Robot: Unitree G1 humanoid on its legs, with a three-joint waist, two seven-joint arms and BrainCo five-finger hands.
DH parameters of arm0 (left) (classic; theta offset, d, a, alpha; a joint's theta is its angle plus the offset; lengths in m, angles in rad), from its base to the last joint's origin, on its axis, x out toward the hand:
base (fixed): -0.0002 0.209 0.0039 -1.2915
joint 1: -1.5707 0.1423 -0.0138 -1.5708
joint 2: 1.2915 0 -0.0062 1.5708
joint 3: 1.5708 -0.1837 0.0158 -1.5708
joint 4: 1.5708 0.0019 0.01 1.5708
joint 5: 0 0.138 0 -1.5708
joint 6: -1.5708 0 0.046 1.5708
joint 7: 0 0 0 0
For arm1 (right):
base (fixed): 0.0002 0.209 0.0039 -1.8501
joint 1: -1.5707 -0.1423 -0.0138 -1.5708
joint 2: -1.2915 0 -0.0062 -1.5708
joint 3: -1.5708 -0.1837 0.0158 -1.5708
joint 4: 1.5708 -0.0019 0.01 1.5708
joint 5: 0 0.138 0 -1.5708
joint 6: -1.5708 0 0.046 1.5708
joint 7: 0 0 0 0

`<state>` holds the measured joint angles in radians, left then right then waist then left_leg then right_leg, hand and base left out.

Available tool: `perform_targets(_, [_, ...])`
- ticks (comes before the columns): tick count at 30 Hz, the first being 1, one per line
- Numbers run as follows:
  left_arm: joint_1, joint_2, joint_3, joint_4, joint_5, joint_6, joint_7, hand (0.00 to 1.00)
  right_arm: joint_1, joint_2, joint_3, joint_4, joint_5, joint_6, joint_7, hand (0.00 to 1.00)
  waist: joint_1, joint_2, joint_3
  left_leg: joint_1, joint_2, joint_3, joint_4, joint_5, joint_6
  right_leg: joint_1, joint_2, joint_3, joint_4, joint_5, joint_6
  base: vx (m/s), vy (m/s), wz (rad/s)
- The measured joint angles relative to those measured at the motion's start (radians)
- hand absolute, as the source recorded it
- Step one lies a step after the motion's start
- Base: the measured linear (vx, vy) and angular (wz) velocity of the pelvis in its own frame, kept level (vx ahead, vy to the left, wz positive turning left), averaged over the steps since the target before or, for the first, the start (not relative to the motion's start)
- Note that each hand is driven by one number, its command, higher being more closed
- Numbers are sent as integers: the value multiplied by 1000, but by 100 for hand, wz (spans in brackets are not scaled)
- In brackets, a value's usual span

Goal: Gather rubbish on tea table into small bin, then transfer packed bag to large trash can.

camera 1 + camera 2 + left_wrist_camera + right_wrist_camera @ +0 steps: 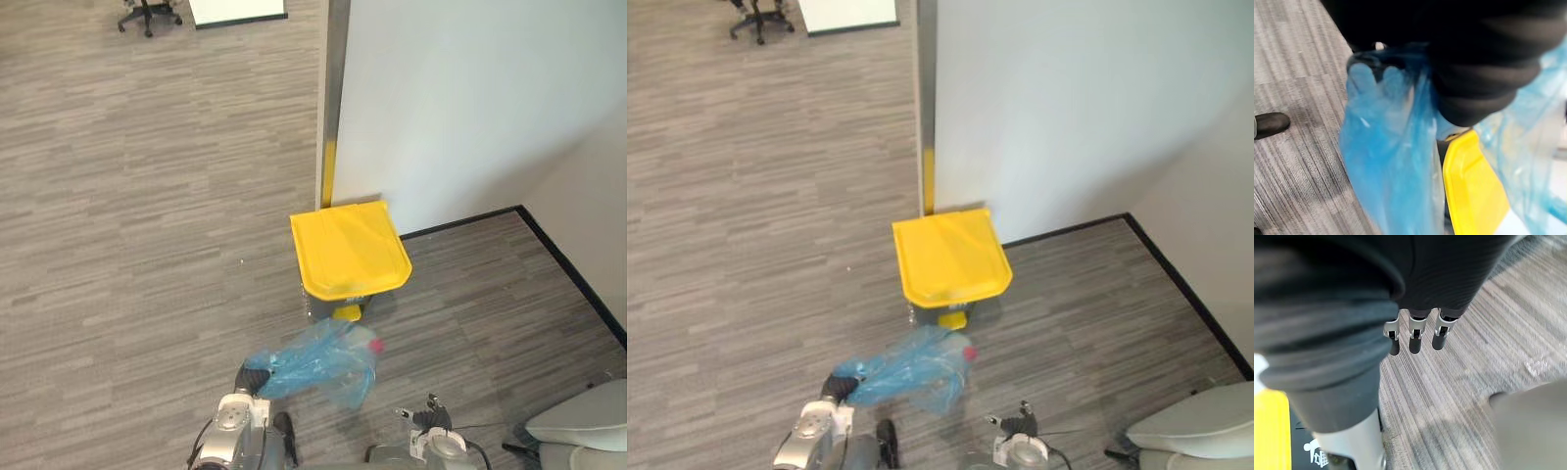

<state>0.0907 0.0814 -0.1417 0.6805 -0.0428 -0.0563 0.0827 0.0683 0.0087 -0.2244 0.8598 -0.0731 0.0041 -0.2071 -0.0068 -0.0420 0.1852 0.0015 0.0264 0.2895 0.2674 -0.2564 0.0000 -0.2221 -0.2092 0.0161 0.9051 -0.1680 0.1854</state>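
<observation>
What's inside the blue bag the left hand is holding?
Through the blue bag, a small red item shows at the end away from the left hand, whose fingers curl round the bag's neck. Crumpled film hides the remaining contents.

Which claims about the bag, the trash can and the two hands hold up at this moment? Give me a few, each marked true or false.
1. The left hand is curled round the blue plastic bag. True.
2. The bag lies inside the trash can. False: it is held in front of the trash can, outside it.
3. The trash can's yellow lid is shut. True.
4. The right hand grips a bottle. False: the right hand holds nothing, its fingers straight above the floor.
5. The trash can stands in the middle of open floor. False: it stands by the white wall, at its corner.
</observation>
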Motion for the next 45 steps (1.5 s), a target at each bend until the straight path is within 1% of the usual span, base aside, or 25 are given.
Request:
perform_targets(1, [0,2,-6,0,0,7,0,100,-1,0,1,0,-4,1,0,0,-3,-7,5,36,3,-1,1,-17,7,-41,1,-19,73,-30,-32,248,20,-5])
perform_targets(3, [-1,2,-5,0,-1,9,4,100,-7,0,-3,-20,-4,1,0,0,-3,-9,10,92,24,-9,0,-56,-3,-107,12,-110,78,-88,-81,344,-34,-1])
perform_targets(5, [-9,12,-5,2,-1,18,10,100,-15,-4,-17,-33,-4,-6,-1,0,-12,4,17,136,64,-27,0,-95,-23,-169,51,-200,-95,-97,-99,440,-101,22])
perform_targets(6, [-21,17,-5,3,-1,18,12,100,-15,-6,-25,-45,-4,-6,-2,0,-15,10,22,147,82,-37,3,-106,-33,-184,64,-227,-209,-73,-104,455,-148,67])
perform_targets(7, [-42,23,-1,4,-1,18,15,100,-14,-13,-39,-46,-3,-3,-4,0,-21,13,26,157,104,-63,24,-123,-59,-195,76,-259,-437,18,-113,518,-210,89])
perform_targets(8, [-62,29,2,4,-1,17,17,100,-8,-14,-48,-46,-2,3,-6,0,-22,2,33,168,113,-83,58,-146,-87,-200,74,-274,-608,106,-98,550,-253,87])
perform_targets(9, [-69,31,8,2,0,15,20,100,1,-17,-51,-43,0,6,-8,0,-22,-11,43,183,119,-87,96,-171,-108,-167,73,-287,-632,152,-109,603,-278,42])
perform_targets(10, [-82,24,18,2,0,16,24,100,-24,-33,-51,-39,2,8,-7,0,-9,39,72,183,170,-102,179,-200,-123,-126,107,-317,-628,223,-132,543,-221,11])
perform_targets(11, [-92,26,26,0,1,12,20,100,-41,-36,-55,-41,1,5,-8,0,-4,41,90,147,172,-107,233,-211,-111,-130,105,-300,-574,186,-155,517,-216,-2])
perform_targets(12, [-104,21,25,0,1,5,20,100,-47,-32,-72,-36,-3,5,-6,0,-1,28,104,137,159,-106,250,-215,-89,-124,91,-284,-522,145,-156,314,-141,2])
perform_targets(14, [-105,16,24,6,1,-6,19,100,-43,-29,-94,-22,8,10,-5,0,-4,31,115,124,154,-106,260,-191,-62,-99,89,-230,-434,79,-145,165,-75,11])
perform_targets(15, [-111,11,25,22,1,-16,18,100,-33,-31,-105,-22,9,11,-4,0,-14,26,117,117,170,-109,298,-179,-74,-108,91,-200,-323,7,-156,103,-38,11])
perform_targets(16, [-116,4,30,29,1,-20,20,100,-25,-29,-105,-23,15,11,1,0,-3,30,113,113,181,-115,322,-196,-92,-137,106,-176,-281,-43,-152,99,-43,7])
perform_targets(17, [-119,7,40,37,1,-20,21,100,-24,-27,-105,-23,15,13,4,0,-1,26,109,92,191,-121,341,-217,-104,-128,113,-168,-301,-60,-138,52,-77,15])
perform_targets(18, [-139,13,47,66,1,-15,20,100,-24,-22,-115,-47,31,19,7,0,-5,25,132,44,208,-145,353,-230,-116,-155,116,-199,-292,-53,-138,40,-77,33])
perform_targets(23, [-97,10,47,72,1,-3,10,100,-6,-17,-120,-66,33,26,11,0,-5,33,137,-4,221,-168,338,-230,-115,-180,99,-250,-288,-64,-126,-1,-69,33])
perform_targets(25, [-100,9,46,8,1,-6,-5,100,-6,-29,-68,-115,32,24,12,0,-3,34,137,-45,227,-187,324,-252,-96,-202,84,-282,-289,-64,-127,-71,-87,55])
perform_targets(28, [-102,6,46,-39,0,-8,-5,100,-42,-48,68,-182,31,25,13,0,18,37,137,-87,234,-204,326,-252,-110,-234,88,-290,-300,-46,-134,-62,-78,8])
perform_targets(29, [-105,7,46,-44,-1,-8,-3,100,-60,-46,103,-195,31,25,13,0,15,40,139,-99,235,-215,326,-250,-114,-239,89,-296,-303,-44,-133,-48,-94,16])
perform_targets(31, [-116,14,46,-74,-1,-10,3,100,-139,-43,199,-224,32,21,15,0,18,44,137,-143,239,-239,326,-242,-125,-270,91,-315,-307,-41,-139,-18,-144,26])
perform_targets(32, [-135,18,46,-92,-13,-23,19,100,-238,-45,240,-232,32,11,8,0,26,49,146,-184,244,-251,329,-218,-146,-295,98,-331,-310,-35,-148,-8,-171,22])
perform_targets(33, [-143,19,46,-103,-33,-26,33,100,-307,-47,247,-242,33,4,0,0,45,49,152,-203,245,-257,330,-202,-162,-315,99,-335,-304,-27,-160,1,-141,18])
perform_targets(35, [-161,21,47,-132,-55,-28,49,100,-431,-59,248,-254,34,-1,-11,0,56,49,184,-221,255,-266,342,-192,-178,-325,103,-346,-296,-21,-168,-4,-116,6])
perform_targets(39, [-176,24,48,-157,-95,-48,52,100,-587,-113,247,-252,54,-5,-40,0,71,37,228,-256,264,-275,347,-189,-186,-340,112,-355,-319,-11,-171,-38,-59,4])
perform_targets(45, [-176,37,40,-202,-120,-51,69,100,-757,-219,247,-188,85,32,-66,0,69,18,266,-283,262,-266,360,-186,-190,-355,120,-339,-349,33,-174,-29,21,-6])
